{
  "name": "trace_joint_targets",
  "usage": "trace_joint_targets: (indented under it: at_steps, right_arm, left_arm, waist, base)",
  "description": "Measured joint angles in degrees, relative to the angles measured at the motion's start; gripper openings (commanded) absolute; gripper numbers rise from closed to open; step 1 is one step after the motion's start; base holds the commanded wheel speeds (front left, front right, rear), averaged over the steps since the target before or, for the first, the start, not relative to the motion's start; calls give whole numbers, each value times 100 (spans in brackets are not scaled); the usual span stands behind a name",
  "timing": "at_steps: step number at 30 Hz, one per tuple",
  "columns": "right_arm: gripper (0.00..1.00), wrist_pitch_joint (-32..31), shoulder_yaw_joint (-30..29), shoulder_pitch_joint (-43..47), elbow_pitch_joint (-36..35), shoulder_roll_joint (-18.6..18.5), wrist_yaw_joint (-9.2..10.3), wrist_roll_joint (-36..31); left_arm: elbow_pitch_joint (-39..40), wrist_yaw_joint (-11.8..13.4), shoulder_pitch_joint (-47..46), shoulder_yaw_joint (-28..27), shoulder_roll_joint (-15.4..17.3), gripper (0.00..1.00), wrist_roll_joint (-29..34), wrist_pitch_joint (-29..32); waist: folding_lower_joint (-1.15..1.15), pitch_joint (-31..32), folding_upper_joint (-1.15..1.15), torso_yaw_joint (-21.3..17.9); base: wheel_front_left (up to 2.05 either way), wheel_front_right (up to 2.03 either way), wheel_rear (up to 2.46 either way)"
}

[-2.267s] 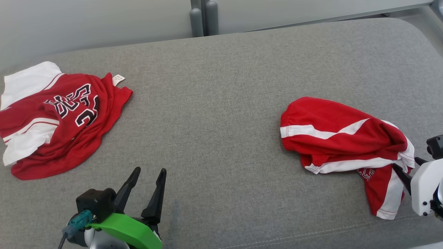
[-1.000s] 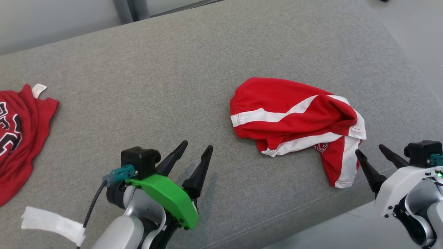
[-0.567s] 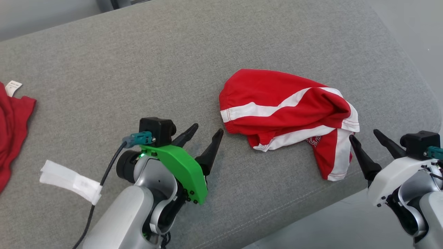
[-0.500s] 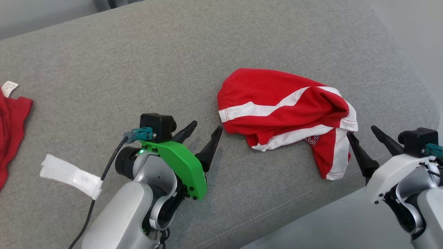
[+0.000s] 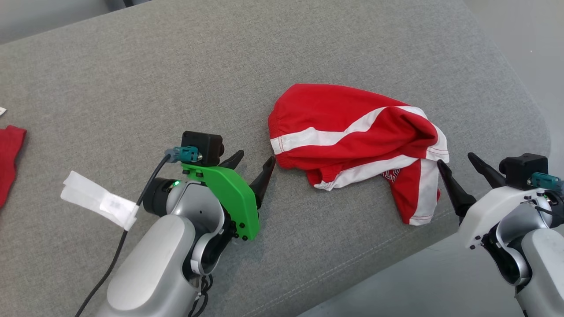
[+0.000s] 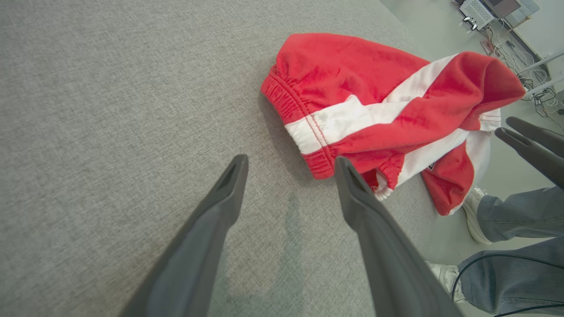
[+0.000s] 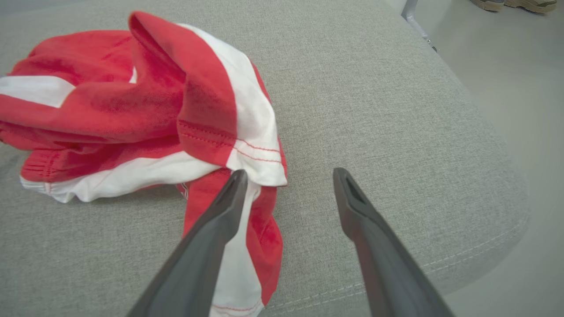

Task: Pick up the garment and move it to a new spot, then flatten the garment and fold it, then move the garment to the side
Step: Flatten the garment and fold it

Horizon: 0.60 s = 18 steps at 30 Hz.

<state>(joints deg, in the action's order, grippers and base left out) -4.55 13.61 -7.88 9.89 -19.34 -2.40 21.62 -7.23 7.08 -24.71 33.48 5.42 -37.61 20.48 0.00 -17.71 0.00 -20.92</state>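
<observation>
Shorts (image 5: 348, 127), red-white, lying crumpled, likely handling light and limp; elastic waistband (image 5: 274, 132), nine o'clock, offering grip; left gripper (image 5: 255, 156) and right gripper (image 5: 454, 159) gaping, empty.

Looking at grey woven-fabric cushion (image 5: 132, 66), rounding off at the right corner. Carrying crumpled red-and-white shorts (image 5: 352, 127) right of centre, lying bunched up with elastic waistband facing left and one leg end trailing toward the near edge, stopping just short of it. Also carrying part of a second red garment (image 5: 11, 154) at far left of head view, lying well apart from the shorts
</observation>
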Motion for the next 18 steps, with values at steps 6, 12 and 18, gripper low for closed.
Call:
trace_joint_targets:
  at_steps: [6,12,18]
  right_arm:
    - [99,56,111,-115,153,67,-30,-3]
    - [66,107,136,-193,293,76,-60,-49]
    - [40,153,154,-313,391,73,-112,-52]
  left_arm:
    - [-158,0,-116,1,-71,100,1,14]
    - [-248,0,-182,3,-94,100,1,13]
    - [-355,0,-255,13,-124,100,0,5]
  waist:
    - [0,-4,0,20]
    - [0,-10,0,51]
    - [0,-26,0,84]
  base:
    - [0,0,0]
    - [0,0,0]
    - [0,0,0]
